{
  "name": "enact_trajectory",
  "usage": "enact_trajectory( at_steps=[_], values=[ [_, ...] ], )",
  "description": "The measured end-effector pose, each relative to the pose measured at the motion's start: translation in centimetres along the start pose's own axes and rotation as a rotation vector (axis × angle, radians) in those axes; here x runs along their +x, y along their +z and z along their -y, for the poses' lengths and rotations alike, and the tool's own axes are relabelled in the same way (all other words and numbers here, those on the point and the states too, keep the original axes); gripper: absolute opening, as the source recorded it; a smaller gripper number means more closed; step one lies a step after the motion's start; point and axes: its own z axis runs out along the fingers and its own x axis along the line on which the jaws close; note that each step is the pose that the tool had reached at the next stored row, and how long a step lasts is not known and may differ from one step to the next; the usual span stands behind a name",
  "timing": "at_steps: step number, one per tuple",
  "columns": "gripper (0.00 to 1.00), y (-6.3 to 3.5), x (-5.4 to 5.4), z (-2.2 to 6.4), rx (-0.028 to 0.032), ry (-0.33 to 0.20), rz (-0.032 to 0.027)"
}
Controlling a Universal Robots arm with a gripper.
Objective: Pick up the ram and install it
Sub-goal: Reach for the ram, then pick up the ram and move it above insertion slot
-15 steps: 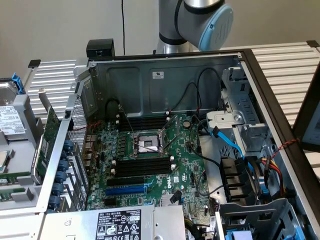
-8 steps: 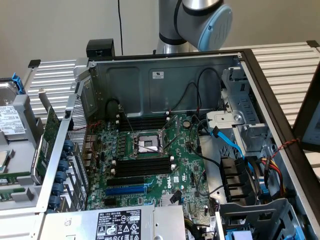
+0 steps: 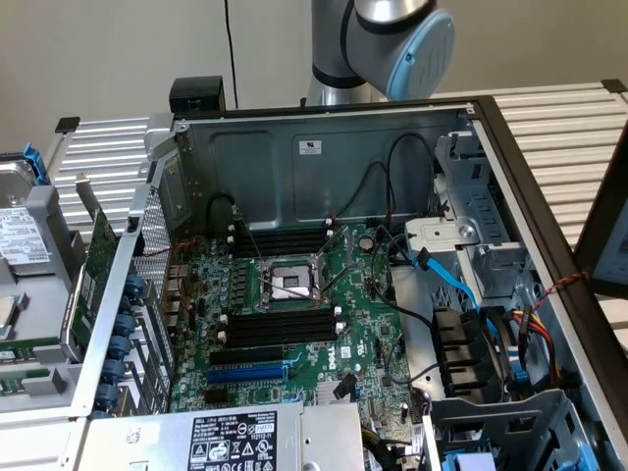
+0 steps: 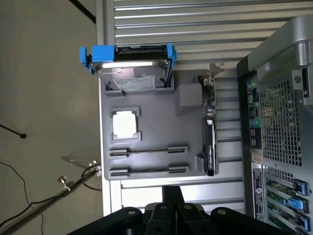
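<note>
Gripper (image 4: 171, 196): fingers are pressing together, narrow, carrying nothing. It is hovering over the slatted bench (image 4: 195, 29), just off the tray edge farthest from the hard drive.

Ram (image 4: 146, 171) is sitting in the grey tray (image 4: 156, 132), standing on its thin edge between two clip holders, in the row nearest that tray edge. Only its narrow edge is facing the wrist camera. Its long axis is running along the tray edge, crosswise to the expansion card (image 4: 209, 142). One end is pointing toward the card and the computer case (image 4: 283, 98), the other toward the tray's opposite side. A second stick (image 4: 146, 151) is lying parallel in the next row in, toward the tray's middle. Which face of the ram is carrying the label cannot be told.

Elsewhere on the tray: the processor (image 4: 124, 123) is resting in its recess near the middle, and the hard drive (image 4: 129, 68) in its blue caddy is occupying the far edge.

In the exterior view the arm (image 3: 392, 39) is reaching behind the open case, with the motherboard (image 3: 294, 294) lying exposed.
</note>
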Motion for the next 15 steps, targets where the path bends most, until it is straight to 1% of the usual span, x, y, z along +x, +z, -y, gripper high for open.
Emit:
enact_trajectory(
  at_steps=[7,13,15],
  values=[
    [0.10,0.08,1.00,0.08,0.0001,0.000,-0.0018],
    [0.10,0.09,1.14,0.09,0.0001,0.000,-0.0022],
    [0.10,0.09,1.15,0.09,-0.0001,-0.013,-0.0033]
  ],
)
